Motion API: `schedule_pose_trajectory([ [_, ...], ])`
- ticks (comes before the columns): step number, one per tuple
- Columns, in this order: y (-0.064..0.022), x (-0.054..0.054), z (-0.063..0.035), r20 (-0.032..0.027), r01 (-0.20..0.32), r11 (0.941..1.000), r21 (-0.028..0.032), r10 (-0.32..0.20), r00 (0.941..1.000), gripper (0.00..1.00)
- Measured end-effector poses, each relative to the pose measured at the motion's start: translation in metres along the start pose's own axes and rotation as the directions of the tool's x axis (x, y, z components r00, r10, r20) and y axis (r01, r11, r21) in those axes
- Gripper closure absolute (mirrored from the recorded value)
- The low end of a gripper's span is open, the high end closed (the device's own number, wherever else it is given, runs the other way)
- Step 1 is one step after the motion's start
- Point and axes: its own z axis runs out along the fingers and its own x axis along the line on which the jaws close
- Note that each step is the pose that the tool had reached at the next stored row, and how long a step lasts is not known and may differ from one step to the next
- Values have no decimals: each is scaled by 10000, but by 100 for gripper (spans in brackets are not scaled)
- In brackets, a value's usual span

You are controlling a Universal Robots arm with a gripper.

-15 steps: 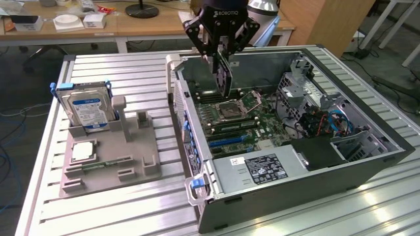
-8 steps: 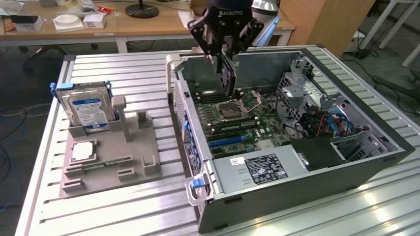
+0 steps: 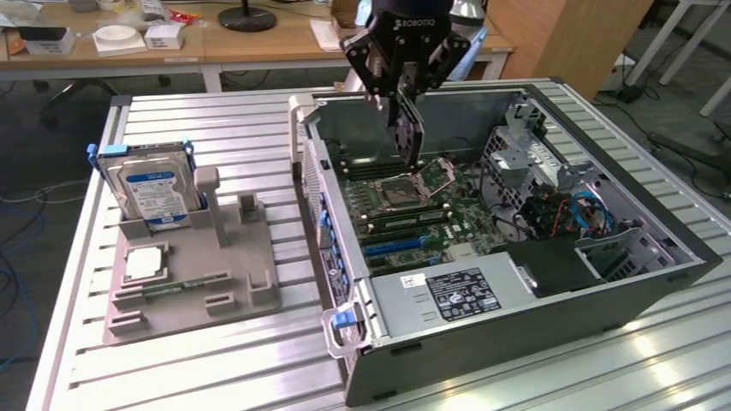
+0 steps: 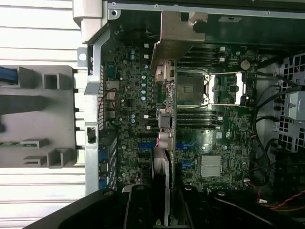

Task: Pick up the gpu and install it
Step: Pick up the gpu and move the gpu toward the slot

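Gripper (image 3: 398, 86) is closing on the gpu (image 3: 407, 133), fingers clamping the card's upper end from both sides. The card is hanging edge-on, upright, inside the open computer case (image 3: 549, 87) and over the motherboard (image 3: 425, 218). In the exterior view its lower end is sitting near the processor socket (image 3: 418, 181); can't tell whether it is touching the board.

In the wrist view the gpu (image 4: 161, 171) is showing as a thin dark strip running out from between the gripper's fingers (image 4: 138, 207), with its metal bracket (image 4: 176, 33) at the far end by the case wall. The strip is passing just beside the processor socket (image 4: 209, 88) and crossing the blue slots (image 4: 147, 143).

On the exterior view's left, a grey holder (image 3: 200, 274) is lying on the slatted metal table (image 3: 205, 120), well apart from the gripper. A silver hard drive (image 3: 154, 193) with a blue-white label is standing upright in it, and a small green memory stick (image 3: 171, 289) is lying flat nearer the front. A power supply (image 3: 451, 291) is sitting at the near end of the case.
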Motion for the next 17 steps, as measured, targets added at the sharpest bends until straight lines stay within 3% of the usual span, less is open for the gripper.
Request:
schedule_pose_trajectory([
  [17,1,-276,15,4,-1,10000,0,1,10000,73],
])
